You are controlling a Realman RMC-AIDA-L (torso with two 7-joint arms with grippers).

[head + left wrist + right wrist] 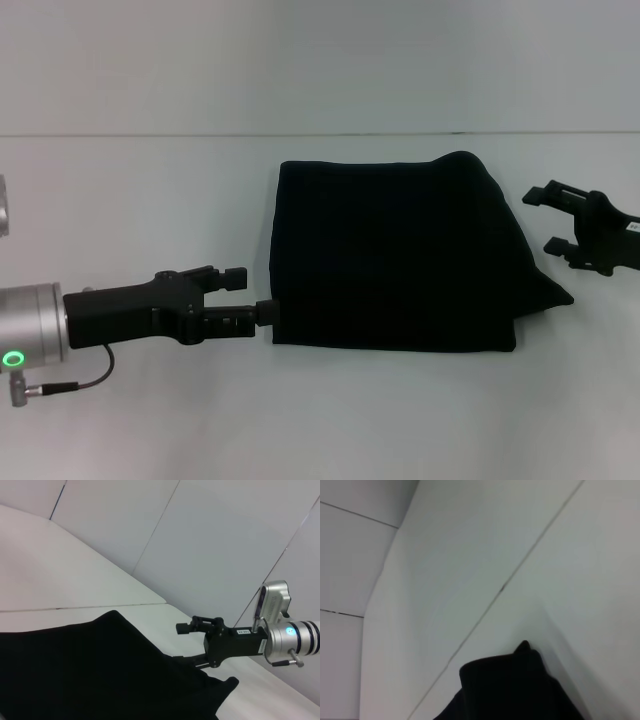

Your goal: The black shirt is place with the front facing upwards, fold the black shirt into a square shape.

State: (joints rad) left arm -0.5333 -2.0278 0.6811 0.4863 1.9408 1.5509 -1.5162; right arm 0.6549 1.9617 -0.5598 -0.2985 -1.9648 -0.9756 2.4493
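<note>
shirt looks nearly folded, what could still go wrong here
1. The left gripper sits at the near left corner of the black shirt. If it catches the cloth, pulling away could drag that corner open.
2. A flap pokes out at the shirt's near right side, so the shape is not yet square.
3. The right gripper, open and clear of the cloth, could snag that flap if it moves in low.

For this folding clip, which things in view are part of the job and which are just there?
Part of the job:
- black shirt, already folded into a rough block, one corner sticking out on the robot's right
- left gripper, at the shirt's near left edge
- right gripper, open, just clear of the shirt's right side

Just there:
- white table
- white wall behind it
</note>
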